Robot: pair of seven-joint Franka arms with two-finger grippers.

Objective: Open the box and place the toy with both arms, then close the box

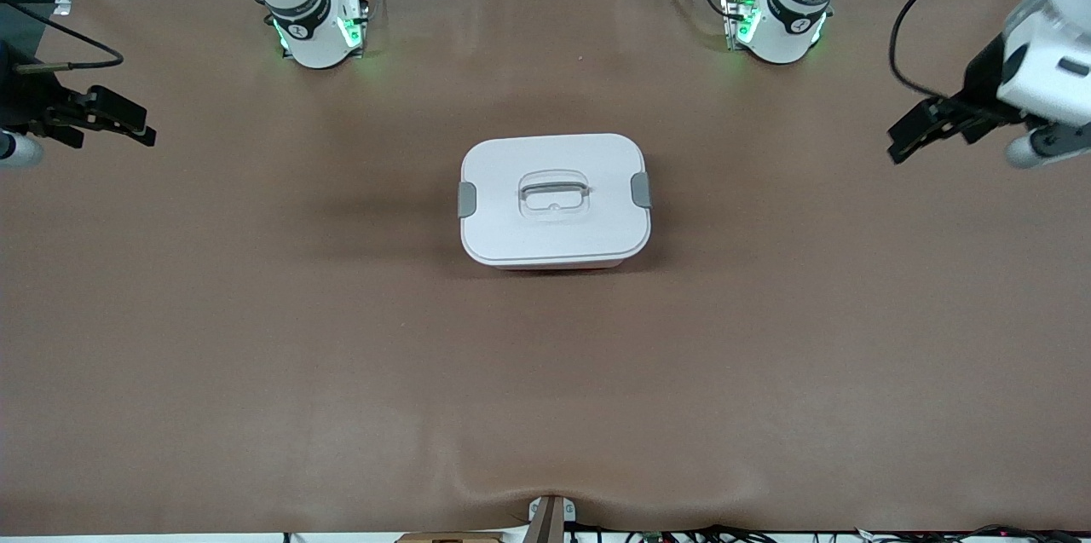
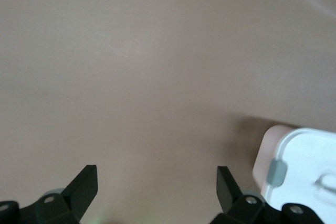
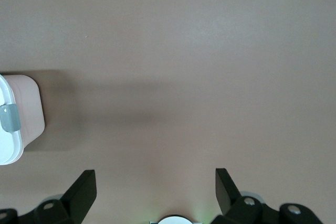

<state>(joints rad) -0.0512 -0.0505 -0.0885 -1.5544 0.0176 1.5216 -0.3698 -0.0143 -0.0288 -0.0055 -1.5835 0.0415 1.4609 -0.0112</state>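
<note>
White-lidded box (image 1: 554, 200) shut, pink base visible only from wrists, left pincer (image 2: 156, 195) and right pincer (image 3: 155, 192) open

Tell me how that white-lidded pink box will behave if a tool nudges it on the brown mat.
The rounded box with white lid and translucent pink base sits low and wide, so it should slide, not tip. Its plastic looks stiff and probably light. With both grey side clips apparently shut, the lid likely stays on.
</note>
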